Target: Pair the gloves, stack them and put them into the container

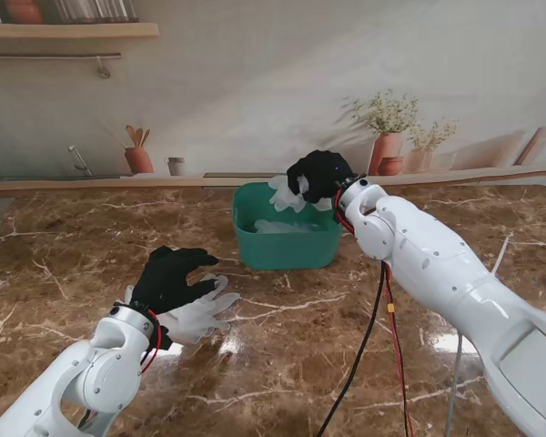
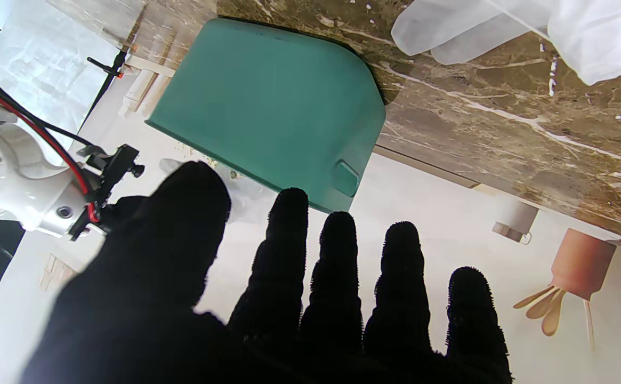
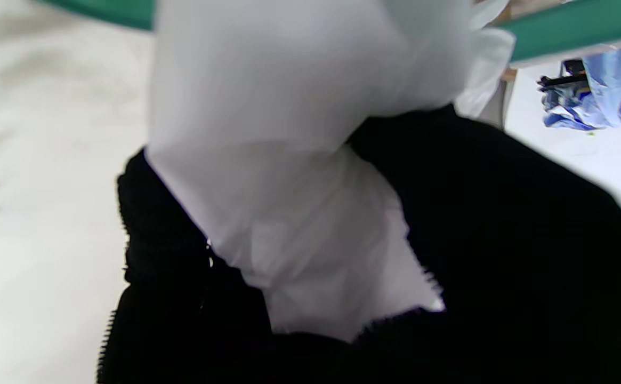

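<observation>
Left hand [image 1: 170,278] spread on gloves [image 1: 198,312] — right hand [image 1: 320,174] gripping glove [image 1: 287,194] over container [image 1: 287,248]

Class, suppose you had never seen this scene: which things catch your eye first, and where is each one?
First, the green container at the middle of the marble table, with pale gloves already inside. Over its far rim the right robot hand, black-covered, clutches a white glove. Nearer to me on the left, the left robot hand spreads open over more white gloves on the table.
</observation>
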Available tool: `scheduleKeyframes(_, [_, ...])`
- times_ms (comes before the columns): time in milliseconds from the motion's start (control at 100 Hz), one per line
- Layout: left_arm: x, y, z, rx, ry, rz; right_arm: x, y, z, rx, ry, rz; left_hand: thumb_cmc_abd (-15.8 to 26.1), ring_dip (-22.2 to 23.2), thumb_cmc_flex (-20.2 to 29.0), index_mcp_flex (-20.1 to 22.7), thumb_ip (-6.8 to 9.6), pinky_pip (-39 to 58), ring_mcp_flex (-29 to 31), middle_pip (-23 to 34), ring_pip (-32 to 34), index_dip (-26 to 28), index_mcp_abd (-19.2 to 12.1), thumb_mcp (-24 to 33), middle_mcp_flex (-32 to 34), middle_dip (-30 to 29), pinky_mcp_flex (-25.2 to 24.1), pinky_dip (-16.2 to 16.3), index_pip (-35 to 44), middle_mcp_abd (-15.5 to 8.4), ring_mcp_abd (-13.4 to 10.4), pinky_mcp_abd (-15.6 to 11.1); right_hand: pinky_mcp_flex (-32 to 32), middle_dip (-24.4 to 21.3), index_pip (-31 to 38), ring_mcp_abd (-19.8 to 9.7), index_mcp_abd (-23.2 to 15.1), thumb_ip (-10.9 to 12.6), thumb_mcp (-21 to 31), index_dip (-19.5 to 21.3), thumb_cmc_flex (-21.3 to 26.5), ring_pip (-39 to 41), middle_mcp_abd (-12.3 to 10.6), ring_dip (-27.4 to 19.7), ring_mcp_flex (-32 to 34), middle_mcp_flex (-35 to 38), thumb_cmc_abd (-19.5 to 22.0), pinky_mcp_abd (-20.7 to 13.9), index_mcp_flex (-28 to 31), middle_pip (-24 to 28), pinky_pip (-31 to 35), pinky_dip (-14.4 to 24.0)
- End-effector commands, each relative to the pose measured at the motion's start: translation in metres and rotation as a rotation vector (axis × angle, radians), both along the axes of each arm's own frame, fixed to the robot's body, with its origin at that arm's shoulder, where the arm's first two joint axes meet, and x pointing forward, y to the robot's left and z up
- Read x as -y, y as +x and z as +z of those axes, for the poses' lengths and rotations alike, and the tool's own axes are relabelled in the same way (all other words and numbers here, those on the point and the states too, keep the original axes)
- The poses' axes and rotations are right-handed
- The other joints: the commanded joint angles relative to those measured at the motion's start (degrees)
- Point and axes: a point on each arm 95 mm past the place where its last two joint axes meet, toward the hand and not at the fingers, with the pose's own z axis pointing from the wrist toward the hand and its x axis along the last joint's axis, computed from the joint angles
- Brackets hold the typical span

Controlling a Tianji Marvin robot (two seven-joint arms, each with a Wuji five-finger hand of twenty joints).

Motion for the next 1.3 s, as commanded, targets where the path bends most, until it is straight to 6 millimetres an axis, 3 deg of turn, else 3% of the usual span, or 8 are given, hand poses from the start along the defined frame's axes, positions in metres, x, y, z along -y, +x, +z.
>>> scheduleKeyframes(0, [-0.002,-0.001,0.000,-0.005,0.007,0.009,-0.004,0.010,0.004,-0.021,-0.019,-0.018,2.0,-0.6,0.6,1.3,1.86,-1.8,-1.2,-1.2,-1.6,0.3,-1.3,-1.7,0.0,-0.6,-1.0,1.1,-0.3,-1.7,-2.6,0.0,-0.2,1.3,1.5,-1.3,-1.4,4.0,2.2,0.0,2.0,-0.1,-2.6,0.9,2.5,1.5,1.3,-2.0,-0.4,1.6,1.0,-0.5])
scheduleKeyframes(210, [-0.008,-0.001,0.000,-0.007,0.018,0.023,-0.002,0.020,-0.010,-0.150,-0.084,-0.027,2.1,-0.7,0.8,2.2,1.86,-2.3,-1.5,-1.3,-1.7,0.5,-2.2,-1.8,0.0,-0.7,-1.1,1.0,0.2,-2.0,-2.5,-0.1,-9.7,0.7,-13.1,-1.5,2.9,1.7,2.8,-4.8,-7.2,-11.7,-2.3,3.1,-3.9,-6.1,1.5,0.7,-9.1,-4.2,-4.8,0.4])
scheduleKeyframes(250, [-0.008,-0.001,0.001,-0.008,0.020,0.023,0.000,0.020,-0.011,-0.173,-0.103,-0.027,2.2,-0.7,0.9,2.7,1.86,-2.4,-1.5,-1.4,-1.8,0.7,-2.4,-1.8,0.0,-0.7,-1.2,1.0,0.5,-2.1,-2.5,-0.2,-12.1,-1.5,-21.5,-1.6,4.3,4.0,3.5,-0.7,-10.7,-13.7,-2.4,1.7,-5.6,-8.2,2.2,1.4,-9.0,-4.0,-6.5,1.1])
scheduleKeyframes(260, [-0.008,-0.001,0.001,-0.008,0.020,0.022,0.000,0.020,-0.012,-0.179,-0.107,-0.028,2.2,-0.7,0.9,2.7,1.86,-2.4,-1.6,-1.4,-1.8,0.7,-2.5,-1.8,0.0,-0.7,-1.2,1.0,0.5,-2.1,-2.5,-0.2,-14.0,-4.6,-26.4,-1.0,4.8,8.9,4.1,0.6,-14.3,-15.0,-2.3,1.0,-7.2,-9.8,2.8,2.0,-10.4,-4.8,-7.6,1.5])
scheduleKeyframes(320, [-0.009,-0.001,0.001,-0.009,0.022,0.021,0.004,0.018,-0.012,-0.219,-0.122,-0.031,2.3,-0.7,1.2,3.6,1.87,-2.6,-1.7,-1.4,-1.8,0.9,-3.0,-1.8,-0.1,-0.8,-1.2,1.0,1.0,-2.1,-2.4,-0.2,-17.3,-8.1,-33.5,0.4,5.5,10.2,3.0,-1.7,-19.7,-17.3,-2.0,0.0,-10.1,-13.6,2.8,3.0,-15.4,-7.0,-9.0,2.0])
scheduleKeyframes(760, [-0.006,0.000,0.003,-0.005,0.025,0.006,0.021,-0.006,0.019,-0.186,-0.156,-0.032,2.5,-0.8,1.2,3.4,1.88,-3.4,-1.9,-1.6,-2.1,1.4,-3.2,-2.4,-0.6,-0.9,-1.2,1.5,1.1,-1.3,-2.4,-0.2,-25.8,-14.1,-37.7,1.9,4.4,9.6,-2.8,-6.1,-33.0,-25.0,-1.6,-3.2,-19.4,-24.8,9.5,2.6,-22.5,-12.4,-16.1,3.7])
scheduleKeyframes(1180, [-0.001,0.012,0.011,-0.003,-0.006,-0.029,0.061,-0.112,0.015,-0.111,-0.034,-0.095,2.3,0.0,0.2,0.2,1.87,0.4,-3.0,-0.6,-0.7,-0.2,0.5,-1.3,-2.2,-0.2,0.9,-1.1,-1.3,-0.4,-1.6,-6.4,-31.6,-19.0,-39.1,-0.9,7.8,16.3,-26.3,-5.9,-29.4,-35.0,-0.8,-13.7,-26.9,-28.7,28.8,-1.4,-23.3,-16.8,-32.8,-3.2])
scheduleKeyframes(1290, [0.002,0.014,0.010,-0.010,-0.036,-0.037,0.069,-0.145,0.000,-0.104,0.012,-0.108,2.6,-0.1,-0.2,-0.1,1.90,0.2,-3.7,-0.5,-0.3,-0.9,1.0,-2.6,-2.8,-0.1,1.2,-3.3,-2.3,-0.3,-1.5,-7.3,-32.3,-20.3,-40.3,-1.5,9.1,17.8,-20.6,-6.2,-35.0,-36.4,-0.5,-15.8,-28.6,-30.2,26.5,-2.7,-24.7,-18.0,-34.9,-5.6])
